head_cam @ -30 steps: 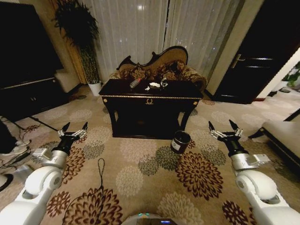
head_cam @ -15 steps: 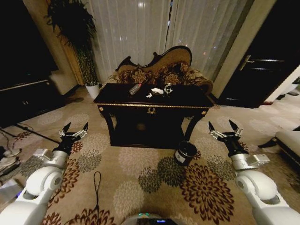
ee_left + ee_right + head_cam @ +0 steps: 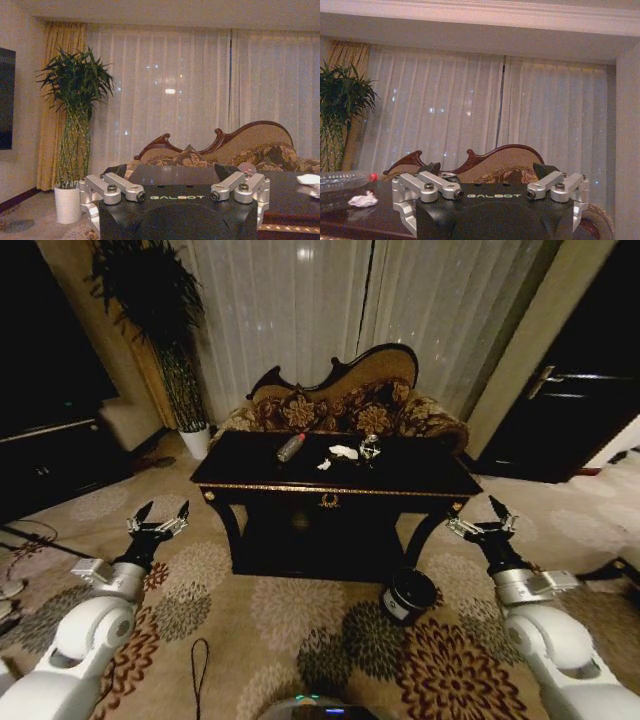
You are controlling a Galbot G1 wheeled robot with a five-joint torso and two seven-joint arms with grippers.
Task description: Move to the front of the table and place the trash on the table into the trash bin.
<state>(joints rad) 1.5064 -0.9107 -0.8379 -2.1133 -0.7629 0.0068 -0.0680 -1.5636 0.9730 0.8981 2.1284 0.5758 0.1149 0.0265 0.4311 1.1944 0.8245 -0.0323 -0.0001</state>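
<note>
A: View has shifted since a second ago. The camera drove in; the worktop (image 3: 336, 472) sits nearer and more centred, and the trash bin (image 3: 408, 595) lies lower in view.

B: Things themselves moved?

A: No. White paper wads (image 3: 342, 451) and the shiny clear item (image 3: 370, 448) rest mid-worktop, a plastic bottle (image 3: 291, 447) just beside them. Bin stands on the carpet by the front right leg.

B: Hands?

A: Left hand (image 3: 158, 521) and right hand (image 3: 479, 519) held forward, each with fingers spread, empty, as before.
</note>
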